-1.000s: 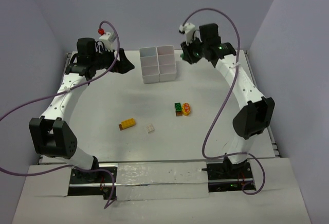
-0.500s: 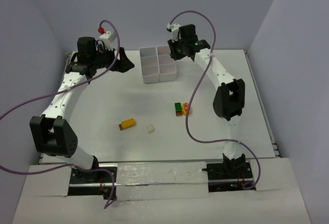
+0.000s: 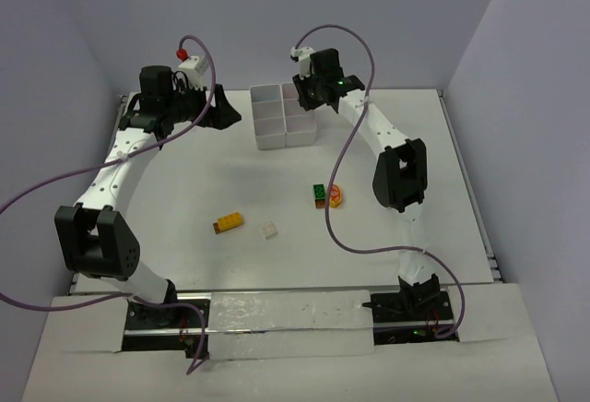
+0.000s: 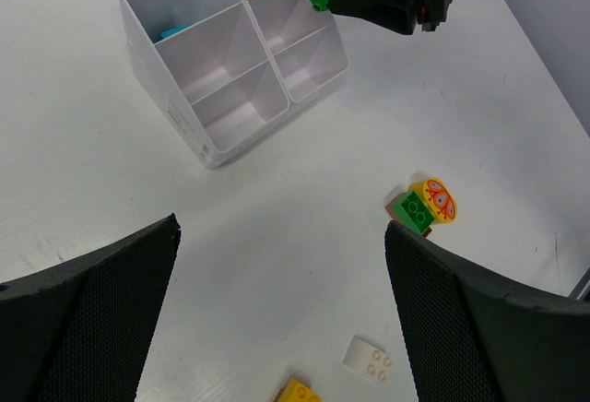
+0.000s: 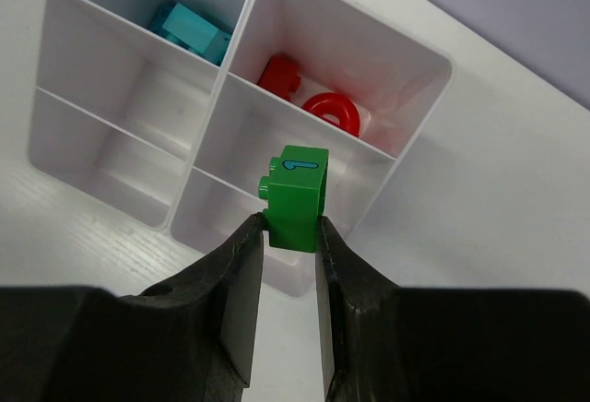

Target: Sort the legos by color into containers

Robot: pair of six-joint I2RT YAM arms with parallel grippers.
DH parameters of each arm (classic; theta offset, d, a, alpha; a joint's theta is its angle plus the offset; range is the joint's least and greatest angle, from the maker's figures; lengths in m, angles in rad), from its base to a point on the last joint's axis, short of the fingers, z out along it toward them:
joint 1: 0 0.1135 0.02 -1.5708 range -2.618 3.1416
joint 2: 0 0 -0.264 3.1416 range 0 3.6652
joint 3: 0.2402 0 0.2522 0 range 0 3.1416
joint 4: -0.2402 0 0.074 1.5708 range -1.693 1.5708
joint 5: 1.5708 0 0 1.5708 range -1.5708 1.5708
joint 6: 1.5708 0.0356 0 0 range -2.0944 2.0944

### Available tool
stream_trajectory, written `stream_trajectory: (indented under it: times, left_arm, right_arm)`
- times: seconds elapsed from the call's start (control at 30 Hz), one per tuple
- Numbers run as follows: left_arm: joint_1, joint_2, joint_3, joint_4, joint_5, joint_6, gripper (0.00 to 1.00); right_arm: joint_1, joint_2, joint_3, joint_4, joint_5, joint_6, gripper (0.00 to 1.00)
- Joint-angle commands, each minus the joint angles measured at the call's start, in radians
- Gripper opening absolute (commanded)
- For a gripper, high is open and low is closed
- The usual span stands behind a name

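- My white tray point(image 4: 171, 102) has six square boxes and sits flat on the table.
- A blue-green brick point(image 5: 192, 31) lies in one corner box.
- Two red pieces point(image 5: 309, 98) lie in the corner box beside it.
- A green brick point(image 5: 297, 197) is up in the air over the tray, pinched in my right gripper point(image 5: 288, 232).
- Another green brick point(image 4: 410, 210) sits on the table, touching a round orange-yellow piece point(image 4: 436, 199).
- A small white piece point(image 4: 367, 358) and a yellow brick point(image 3: 230, 222) lie nearer to me, apart.
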Motion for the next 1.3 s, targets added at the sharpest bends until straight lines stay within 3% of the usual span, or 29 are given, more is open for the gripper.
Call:
stream_trajectory:
  times: [0.0,0.1,0.4,0.6,0.73,0.93,1.27]
  left_arm:
    - [-0.004,0.011,0.06,0.031,-0.002,-0.003,0.99]
    - [-0.003,0.011,0.057,0.029,-0.003,0.0,0.99]
    - [-0.004,0.014,0.062,0.029,-0.006,0.004,0.99]
    - [-0.004,0.018,0.07,0.027,-0.003,-0.001,0.99]
    - [-0.003,0.019,0.071,0.027,0.0,-0.001,0.99]
    - [-0.004,0.012,0.07,0.026,-0.002,-0.001,0.99]
    - [-0.004,-0.03,0.046,0.029,-0.023,-0.006,0.99]
  right_arm:
    - [0.009,0.004,0.043,0.04,0.007,-0.007,0.0]
    - [0.014,0.012,0.043,0.04,0.01,-0.019,0.0]
    - [0.016,0.041,0.06,0.044,0.024,-0.026,0.18]
    - [0.019,0.043,0.055,0.044,0.018,-0.029,0.49]
    - [0.019,0.042,0.056,0.04,0.016,-0.03,0.6]
    - [0.03,-0.027,0.001,0.028,-0.011,-0.019,0.6]
    - [0.039,-0.415,-0.437,-0.062,-0.043,0.113,0.59]
